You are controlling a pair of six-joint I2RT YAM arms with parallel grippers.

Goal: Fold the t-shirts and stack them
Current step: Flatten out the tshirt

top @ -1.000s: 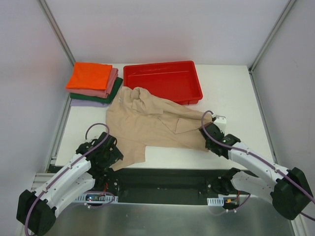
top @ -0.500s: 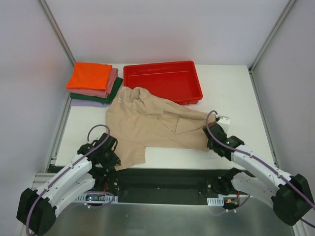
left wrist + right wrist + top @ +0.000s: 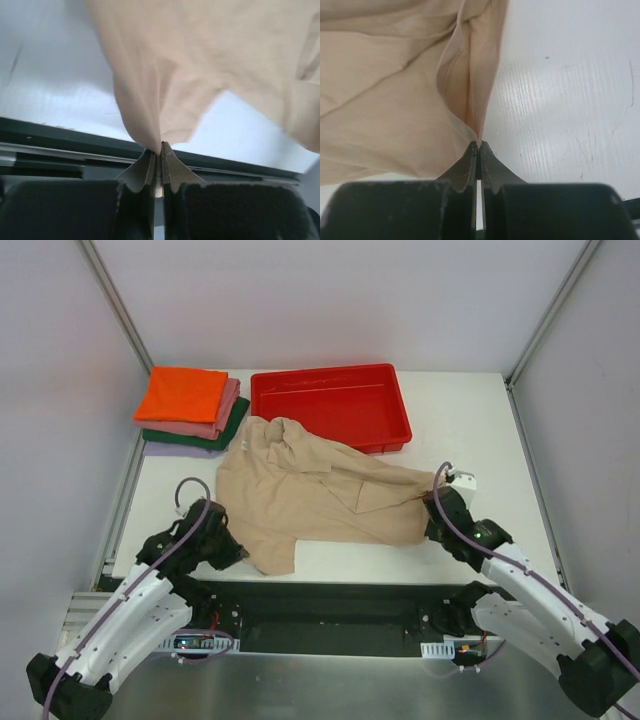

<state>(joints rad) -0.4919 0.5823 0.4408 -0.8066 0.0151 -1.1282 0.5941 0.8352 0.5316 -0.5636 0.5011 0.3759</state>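
Note:
A large beige t-shirt (image 3: 310, 495) lies crumpled across the middle of the table, its upper part reaching the red tray. My left gripper (image 3: 238, 552) is shut on the shirt's near-left hem corner (image 3: 150, 135), which rises in a pinched fold from the fingertips. At the shirt's right edge my right gripper (image 3: 432, 525) is shut on a seamed fold of the beige cloth (image 3: 475, 100). Folded t-shirts (image 3: 190, 410) sit stacked at the back left: orange on top, then pink, dark green and lavender.
A red plastic tray (image 3: 332, 405) stands at the back centre, its near rim touched by the beige shirt. The table's dark front edge (image 3: 75, 140) runs just below the left gripper. White enclosure walls close in both sides.
The left gripper closed on the shirt's near-left corner and lifted it. The right gripper, still shut on the cloth, rose slightly with the shirt's right edge.

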